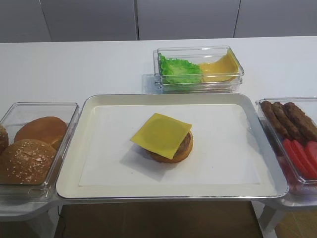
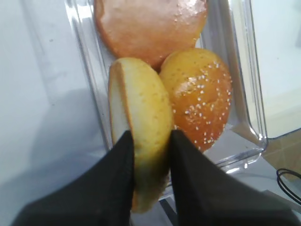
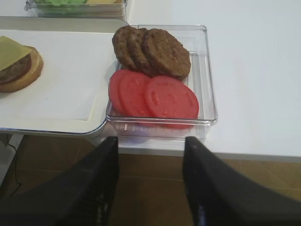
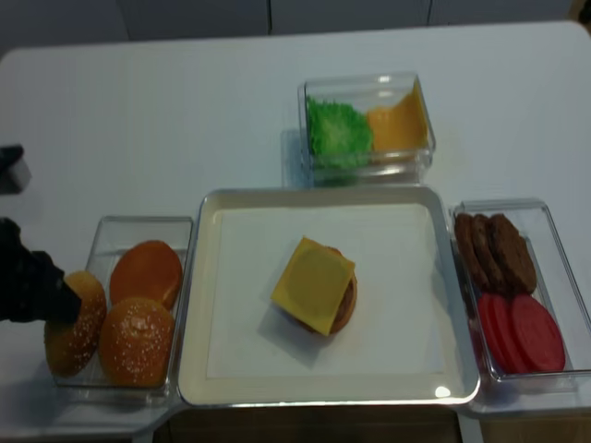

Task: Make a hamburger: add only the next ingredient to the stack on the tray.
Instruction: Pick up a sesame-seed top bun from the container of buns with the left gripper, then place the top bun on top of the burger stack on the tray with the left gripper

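In the left wrist view my left gripper (image 2: 150,155) is shut on a sesame-seeded bun top (image 2: 141,103). The bun stands on edge between the fingers, pale cut face to the left, over the clear bun bin (image 2: 244,70). From above, the same gripper (image 4: 55,300) sits at the bin's left end on that bun (image 4: 78,323). The stack (image 1: 166,136) of bun bottom, patty and yellow cheese lies mid-tray (image 1: 74,148), right of the bin. My right gripper (image 3: 150,150) hangs open and empty over the table's front edge, at the right.
A second seeded bun (image 2: 200,99) and a smooth brown bun (image 2: 150,23) lie in the same bin. Right of the tray, a clear bin (image 3: 209,70) holds dark patties (image 3: 155,52) and tomato slices (image 3: 160,96). Behind the tray stands a bin (image 1: 237,62) with lettuce and cheese.
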